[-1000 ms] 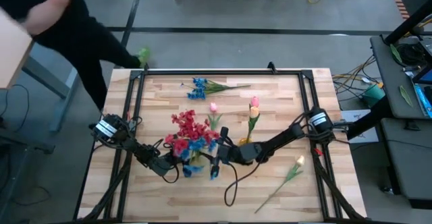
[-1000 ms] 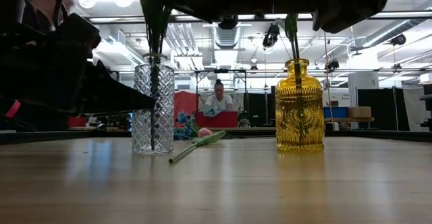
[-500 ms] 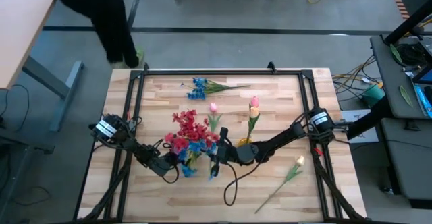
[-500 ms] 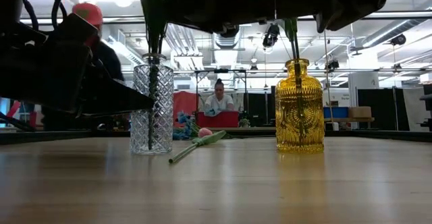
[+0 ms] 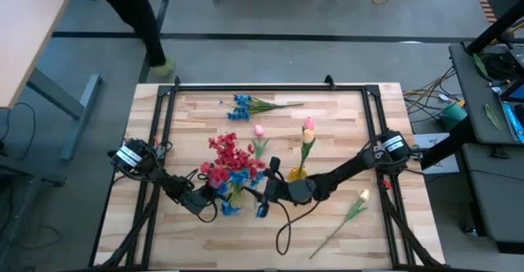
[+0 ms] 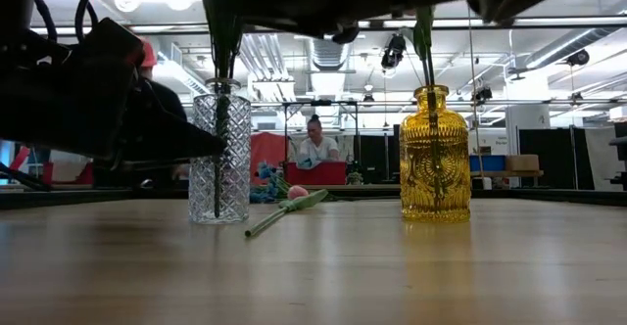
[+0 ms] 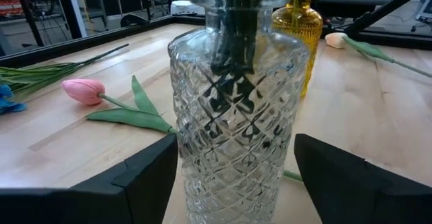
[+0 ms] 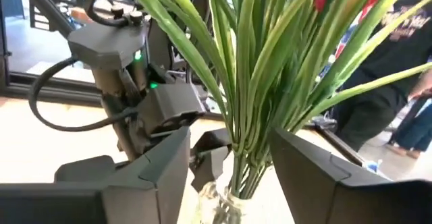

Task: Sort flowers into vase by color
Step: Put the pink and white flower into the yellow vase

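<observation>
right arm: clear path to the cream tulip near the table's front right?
Probably yes. The cream tulip lies alone on bare wood beside the right arm, nothing over it. But the right hand now straddles the stems in the clear vase and must back out.

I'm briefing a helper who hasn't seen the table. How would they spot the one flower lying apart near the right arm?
Start at the wooden table in the high view and find the right arm's base at its right edge. Just inward of it, toward the near right corner, lies a cream tulip. It lies alone there on bare wood, pale-budded, while the other loose flowers are pink or blue and lie farther back.
</observation>
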Robot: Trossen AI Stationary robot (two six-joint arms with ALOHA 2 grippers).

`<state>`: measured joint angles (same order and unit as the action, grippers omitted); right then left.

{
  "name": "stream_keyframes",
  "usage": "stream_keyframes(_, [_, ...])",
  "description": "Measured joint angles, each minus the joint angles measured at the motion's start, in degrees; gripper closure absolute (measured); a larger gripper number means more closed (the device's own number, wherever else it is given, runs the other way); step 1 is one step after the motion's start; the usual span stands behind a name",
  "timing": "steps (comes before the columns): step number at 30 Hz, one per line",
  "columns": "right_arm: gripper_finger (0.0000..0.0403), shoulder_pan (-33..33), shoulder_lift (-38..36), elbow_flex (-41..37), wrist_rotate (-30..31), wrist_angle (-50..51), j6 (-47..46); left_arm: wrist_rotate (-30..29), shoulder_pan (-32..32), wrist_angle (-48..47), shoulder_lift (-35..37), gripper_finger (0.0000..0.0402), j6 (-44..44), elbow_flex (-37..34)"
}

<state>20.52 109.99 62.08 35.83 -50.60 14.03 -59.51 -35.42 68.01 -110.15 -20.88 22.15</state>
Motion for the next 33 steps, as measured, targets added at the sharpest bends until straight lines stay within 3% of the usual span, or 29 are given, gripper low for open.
stream_keyframes(18, [0.0163,3.2,-14.5,0.2,-2.4,36.7,-18.3,2.1,-2.1,-0.2,3.2,0.0104,-4.8,-2.0])
stream_keyframes(21, [0.0165,4.5,-18.2,0.2,-5.1,46.9,-23.1,2.1,-3.5,-0.3,5.2,0.0104,-4.9,-3.7])
stream_keyframes(28, [0.0176,7.5,-25.0,0.2,-17.8,65.5,-29.6,3.6,-8.6,-0.4,12.6,0.0104,-6.3,-8.9])
stream_keyframes(33, [0.0179,10.1,-28.0,0.2,-21.3,81.6,-32.4,6.0,-11.7,-0.8,17.2,0.0104,-7.3,-9.7])
